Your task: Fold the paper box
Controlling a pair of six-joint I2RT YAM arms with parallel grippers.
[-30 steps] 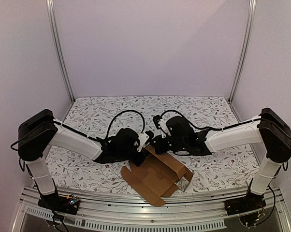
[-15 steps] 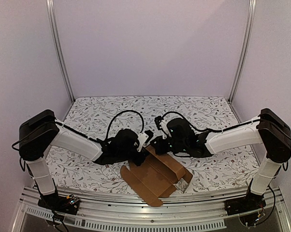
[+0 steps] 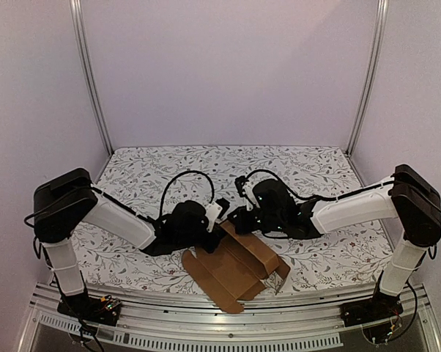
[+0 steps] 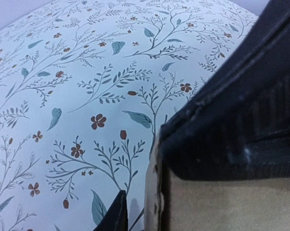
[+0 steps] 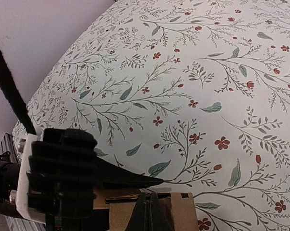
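Where the metal rail crosses the near edge, the paper box lies just beyond it on the desk. It is a brown, partly folded cardboard piece, and its nearest corner reaches out over the rail. Both arms lean inward to its far side.

The left end effector meets the box's far left edge. In the left wrist view one broad black finger lies on the card and the other fingertip stands just beside its edge. The gap is narrow, but I cannot tell whether the card is clamped.

The right end effector sits at the box's far corner, just beside the left one. Its fingers are drawn together into a thin wedge against the card's upper edge.

Black cables loop above both wrists. Farther back the desk cloth, white with teal leaves and red flowers, runs to pale lilac walls framed by two aluminium uprights.
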